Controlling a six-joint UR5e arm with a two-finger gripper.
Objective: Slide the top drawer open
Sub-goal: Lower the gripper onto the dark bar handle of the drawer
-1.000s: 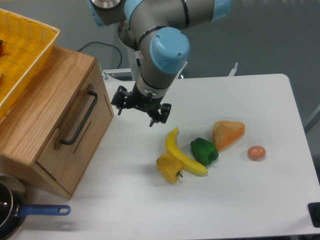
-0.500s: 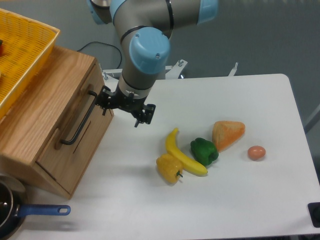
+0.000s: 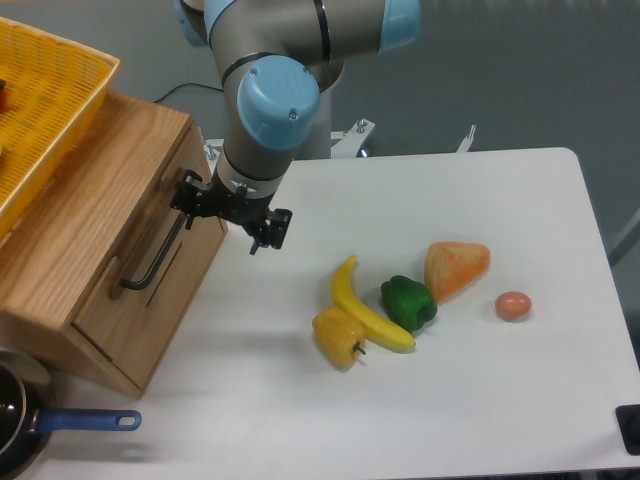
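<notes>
White laminate covers the table [image 3: 480, 400], the largest thing in view, and an oak cabinet [image 3: 70, 230] sits on its left side with a yellow mesh basket [image 3: 40, 100] resting on top. The top drawer [image 3: 150, 270] faces right from the cabinet, its front flush with the body, with the long black bar handle [image 3: 160, 248] running diagonally down its panel. The grey and blue arm [image 3: 270, 100] reaches down from the top of the picture, its wrist angled toward the cabinet. The black gripper [image 3: 230, 212] hangs at the upper end of the handle with its fingers spread apart; one finger [image 3: 190, 195] is at the handle's top, the other [image 3: 270, 228] well clear over the table. Near the table's middle lie a banana [image 3: 365, 305], a yellow pepper [image 3: 338, 336], a green pepper [image 3: 408, 302], an orange wedge [image 3: 456, 266] and an egg [image 3: 512, 305]. A blue-handled pan [image 3: 70, 422] shows at the bottom left.
</notes>
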